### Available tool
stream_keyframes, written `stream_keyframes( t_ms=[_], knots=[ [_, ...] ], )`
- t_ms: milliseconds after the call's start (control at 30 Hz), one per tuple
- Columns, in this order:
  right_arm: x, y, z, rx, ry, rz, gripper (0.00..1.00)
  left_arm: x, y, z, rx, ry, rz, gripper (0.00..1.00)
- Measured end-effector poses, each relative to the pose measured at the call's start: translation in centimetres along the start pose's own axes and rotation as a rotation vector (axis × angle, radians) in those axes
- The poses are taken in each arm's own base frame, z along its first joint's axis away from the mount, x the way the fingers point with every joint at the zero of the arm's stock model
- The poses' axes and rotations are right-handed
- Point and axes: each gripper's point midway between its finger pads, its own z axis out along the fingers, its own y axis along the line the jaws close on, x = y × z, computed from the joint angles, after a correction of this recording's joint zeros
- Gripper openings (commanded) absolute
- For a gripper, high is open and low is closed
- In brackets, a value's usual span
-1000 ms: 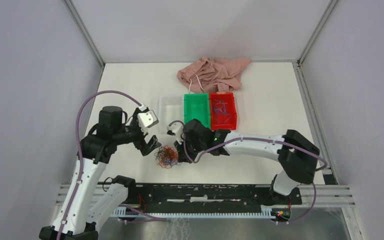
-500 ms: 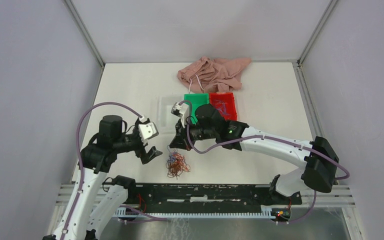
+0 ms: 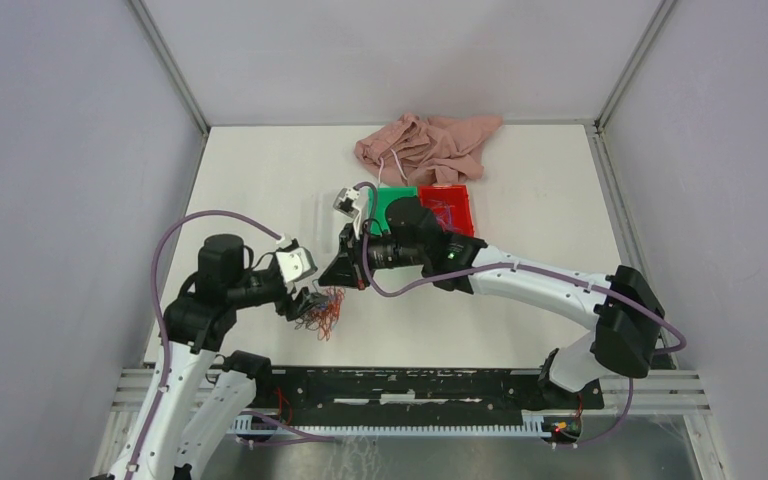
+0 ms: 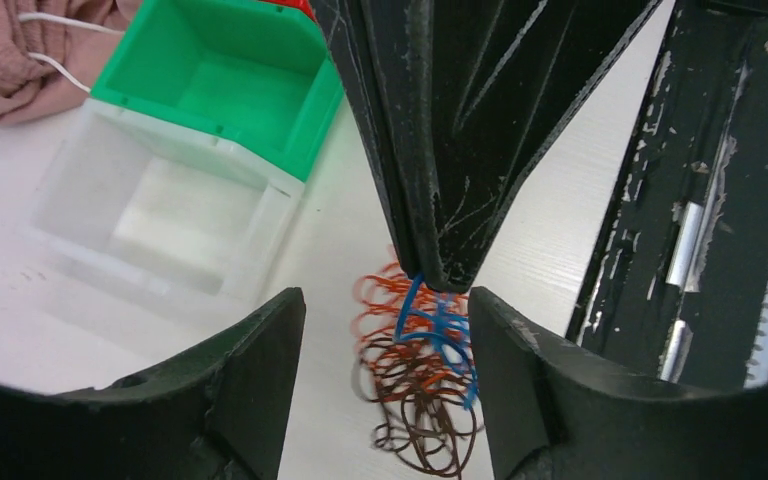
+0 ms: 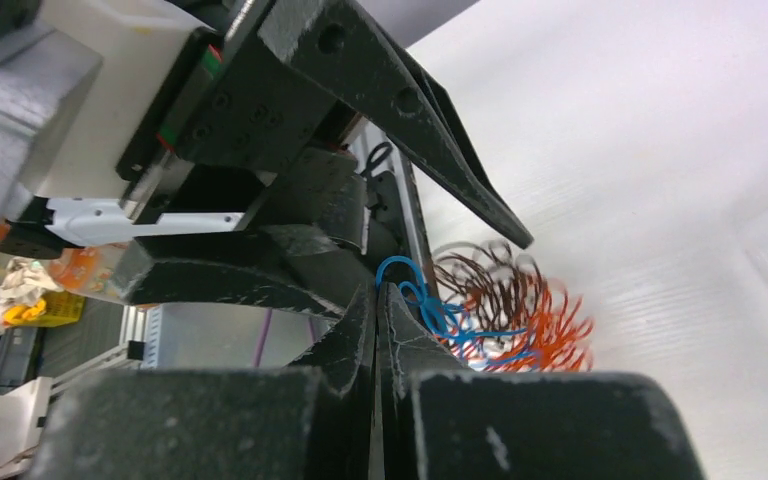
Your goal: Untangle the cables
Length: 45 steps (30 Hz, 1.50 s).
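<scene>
2 left fingers [image 4: 250,380] flank the hanging cables [image 4: 415,390].

cables [image 4: 422,370] orange, brown, blue | green bin [image 4: 235,95] | red bin [image 3: 467,205] | pink cloth [image 3: 425,145]

Lab cell, grey panel walls [image 3: 60,150] around a white table [image 3: 260,170].

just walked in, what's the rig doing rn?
The right hand is shut, pinching a blue strand of the cables, an orange, brown and blue tangle just below its tips. The left hand is open, its fingers either side of the tangle. Some strands already lie apart in the red bin.
</scene>
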Motion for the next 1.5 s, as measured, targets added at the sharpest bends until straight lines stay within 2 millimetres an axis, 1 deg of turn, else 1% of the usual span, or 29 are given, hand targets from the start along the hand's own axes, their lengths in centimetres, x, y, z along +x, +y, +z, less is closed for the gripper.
stream_keyframes(
  t_ms=[67,100,133,233,300,333,400,433,467,500,567,667,800,900,1000,1067,1167,1300,1367,1500],
  knots=[
    [-0.1,0.3,0.1,-0.017,-0.004,0.011,0.0,-0.2,0.2,0.0,-0.005,-0.006,0.008,0.45],
    [-0.2,0.5,0.2,-0.026,-0.007,0.015,0.0,-0.2,0.2,0.0,-0.006,-0.008,0.01,0.4],
    [-0.2,0.7,0.2,-0.036,-0.006,0.022,0.0,-0.3,0.3,0.0,-0.008,-0.01,0.012,0.36],
    [-0.1,0.9,0.3,-0.048,-0.001,0.037,0.0,-0.4,0.3,0.1,-0.01,-0.012,0.014,0.32],
    [-0.1,1.0,0.3,-0.055,0.001,0.045,0.0,-0.4,0.3,0.0,-0.01,-0.013,0.013,0.25],
    [-0.1,1.1,0.3,-0.058,0.0,0.049,0.01,-0.4,0.3,0.0,-0.01,-0.015,0.01,0.2],
    [-0.2,1.1,0.3,-0.059,-0.001,0.056,0.09,-0.5,0.2,0.0,-0.013,-0.019,0.006,0.1],
    [-0.2,1.2,0.3,-0.059,-0.004,0.061,0.16,-0.6,0.2,-0.1,-0.014,-0.021,0.003,0.06],
    [-0.3,1.2,0.3,-0.06,-0.006,0.065,0.26,-0.6,0.2,-0.1,-0.016,-0.023,0.001,0.04],
    [-0.5,1.2,0.3,-0.061,-0.011,0.069,0.37,-0.7,0.2,-0.2,-0.018,-0.025,0.0,0.03],
    [-0.8,1.2,0.2,-0.059,-0.024,0.075,0.5,-0.9,0.3,-0.2,-0.027,-0.036,-0.009,0.03],
    [-0.8,0.8,-0.4,-0.036,-0.061,0.073,0.57,-1.8,0.9,-0.2,-0.054,-0.065,-0.012,0.03],
    [0.2,0.0,-2.1,0.014,-0.114,0.051,0.62,-3.4,2.1,-0.4,-0.102,-0.107,-0.027,0.03],
    [0.8,-0.6,-2.8,0.034,-0.147,0.012,0.64,-5.4,3.1,-0.6,-0.127,-0.145,-0.04,0.03],
    [1.2,-1.3,-2.7,0.049,-0.16,-0.023,0.65,-7.4,4.0,-0.8,-0.143,-0.187,-0.05,0.03],
    [1.0,-1.8,-2.4,0.061,-0.177,-0.05,0.65,-8.7,4.4,-1.0,-0.148,-0.215,-0.054,0.03],
    [0.4,-2.5,-1.7,0.077,-0.201,-0.087,0.65,-9.6,4.5,-1.2,-0.149,-0.24,-0.076,0.03],
    [-0.7,-3.1,-0.2,0.078,-0.215,-0.118,0.65,-9.7,4.2,-1.3,-0.141,-0.25,-0.102,0.03],
    [-1.0,-3.3,0.6,0.073,-0.223,-0.125,0.64,-10.0,4.0,-1.4,-0.137,-0.257,-0.109,0.03],
    [0.3,-4.1,1.8,0.08,-0.199,-0.112,0.61,-11.3,3.8,-2.0,-0.127,-0.283,-0.109,0.03]
  ],
)
